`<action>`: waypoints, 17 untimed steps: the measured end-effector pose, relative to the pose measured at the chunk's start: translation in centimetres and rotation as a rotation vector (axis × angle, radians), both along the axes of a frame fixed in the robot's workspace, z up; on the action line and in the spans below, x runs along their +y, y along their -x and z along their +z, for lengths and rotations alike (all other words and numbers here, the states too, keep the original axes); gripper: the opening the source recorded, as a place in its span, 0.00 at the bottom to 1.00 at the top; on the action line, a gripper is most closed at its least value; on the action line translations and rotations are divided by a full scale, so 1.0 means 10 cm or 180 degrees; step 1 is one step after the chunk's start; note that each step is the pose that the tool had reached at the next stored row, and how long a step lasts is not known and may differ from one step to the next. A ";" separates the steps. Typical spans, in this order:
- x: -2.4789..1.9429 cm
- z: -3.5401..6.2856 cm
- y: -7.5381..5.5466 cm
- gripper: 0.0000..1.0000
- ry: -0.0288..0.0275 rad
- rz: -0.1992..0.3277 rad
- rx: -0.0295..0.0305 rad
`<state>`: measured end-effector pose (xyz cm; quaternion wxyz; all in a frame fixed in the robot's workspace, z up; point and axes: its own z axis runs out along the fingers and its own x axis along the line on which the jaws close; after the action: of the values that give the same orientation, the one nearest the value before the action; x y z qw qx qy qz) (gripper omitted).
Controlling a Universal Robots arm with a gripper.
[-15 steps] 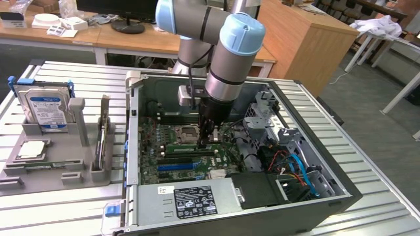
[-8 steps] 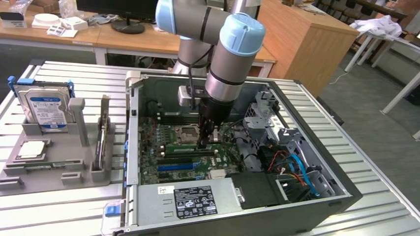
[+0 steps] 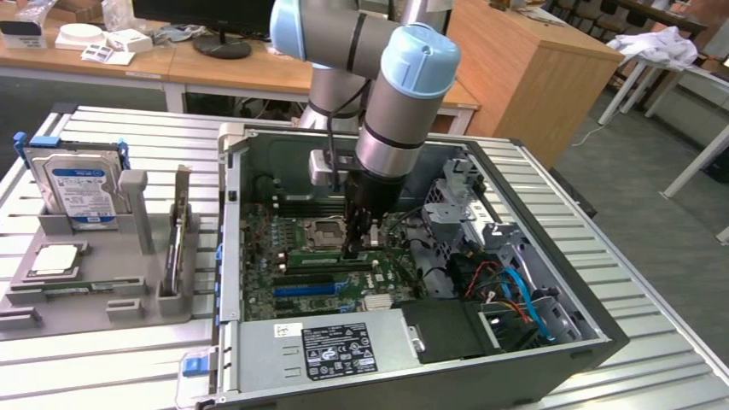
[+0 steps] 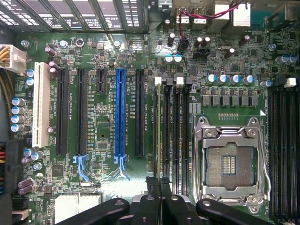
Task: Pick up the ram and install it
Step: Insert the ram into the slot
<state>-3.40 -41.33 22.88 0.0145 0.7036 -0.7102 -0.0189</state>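
The ram (image 4: 157, 136) appears edge-on as a thin green strip, standing in the memory slot nearest the long expansion slots, a few slots away from the bare CPU socket (image 4: 229, 161). My gripper (image 4: 159, 185) is shut on one end of it, with the black fingers (image 4: 151, 187) pressed together around the stick. In the exterior view the gripper (image 3: 362, 246) reaches straight down into the open computer case. The ram (image 3: 324, 254) lies as a green line on the motherboard beside the socket (image 3: 328, 229).
A grey holder tray (image 3: 102, 282) on the exterior view's left carries a hard drive (image 3: 78, 184). Case walls (image 3: 234, 256), a power supply (image 3: 330, 346) and blue and orange cables (image 3: 513, 290) surround the motherboard. A blue expansion slot (image 4: 120, 112) lies beside the memory slots.
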 end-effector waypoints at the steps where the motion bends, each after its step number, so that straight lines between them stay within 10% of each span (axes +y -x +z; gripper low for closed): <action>1: 0.000 -0.002 0.00 0.12 0.0000 0.0000 0.0000; 17: 0.000 -0.041 0.00 0.12 0.0000 0.0000 -0.0002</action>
<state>-3.40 -41.33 22.48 0.0143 0.7036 -0.7102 -0.0187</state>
